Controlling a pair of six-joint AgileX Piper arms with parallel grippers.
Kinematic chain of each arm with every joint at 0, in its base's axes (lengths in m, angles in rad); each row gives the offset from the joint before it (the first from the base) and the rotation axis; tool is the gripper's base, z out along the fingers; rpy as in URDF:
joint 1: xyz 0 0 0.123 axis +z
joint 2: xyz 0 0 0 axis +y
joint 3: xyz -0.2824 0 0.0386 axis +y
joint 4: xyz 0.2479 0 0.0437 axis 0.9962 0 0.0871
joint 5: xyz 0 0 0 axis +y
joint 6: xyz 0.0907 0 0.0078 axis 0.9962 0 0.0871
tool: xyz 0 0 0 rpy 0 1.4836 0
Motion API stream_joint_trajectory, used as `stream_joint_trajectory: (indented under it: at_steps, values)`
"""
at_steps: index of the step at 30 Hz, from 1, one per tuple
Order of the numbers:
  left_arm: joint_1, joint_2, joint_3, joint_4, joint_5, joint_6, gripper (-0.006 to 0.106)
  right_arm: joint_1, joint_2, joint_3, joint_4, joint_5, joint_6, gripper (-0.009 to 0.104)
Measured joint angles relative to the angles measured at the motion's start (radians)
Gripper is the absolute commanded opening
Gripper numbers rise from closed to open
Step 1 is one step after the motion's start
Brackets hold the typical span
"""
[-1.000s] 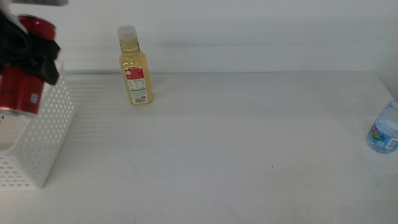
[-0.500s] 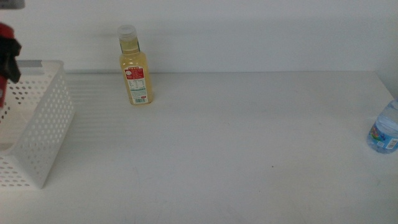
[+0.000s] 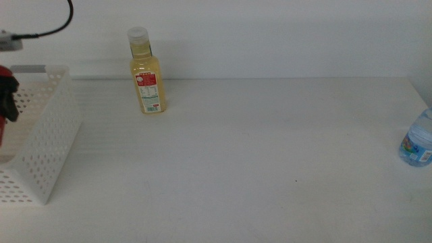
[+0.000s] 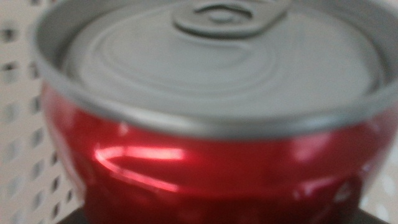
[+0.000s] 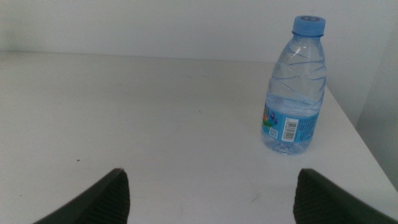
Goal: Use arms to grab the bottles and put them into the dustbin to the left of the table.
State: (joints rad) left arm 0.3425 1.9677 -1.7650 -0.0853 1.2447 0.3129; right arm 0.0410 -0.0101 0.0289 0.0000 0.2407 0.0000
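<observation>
L end effector (image 3: pixel 7 101) clamped on slim red aluminium can (image 4: pixel 211 112), which I hold over white perforated plastic basket (image 3: pixel 47 145) | thin wall, light, dents easily: I'd grip mid-body | R end effector (image 5: pixel 208 199) apart, near clear blue-capped water bottle (image 5: pixel 293 93) on white surface (image 3: pixel 256 162)

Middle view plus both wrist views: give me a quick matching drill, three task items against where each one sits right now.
Items:
1. red cola can
2. yellow-liquid bottle
3. blue-capped water bottle

Places:
A. upright at the table's right edge, ahead of the open right gripper
B. upright at the back of the table, right of the dustbin
C. filling the left wrist view, with the dustbin's perforated wall behind it

Pairs: 1-C, 2-B, 3-A
</observation>
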Motion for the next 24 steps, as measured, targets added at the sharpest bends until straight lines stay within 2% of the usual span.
stream_joint_trajectory:
  at_steps: [16,24]
  values:
    - [0.000,0.131,0.000,-0.005,-0.063,0.007,-0.005,0.000,0.000,0.000,0.000,0.000,0.000,0.079]
    - [0.000,0.163,0.000,-0.052,-0.113,0.010,-0.005,0.000,0.000,0.000,0.000,0.000,0.000,0.079]
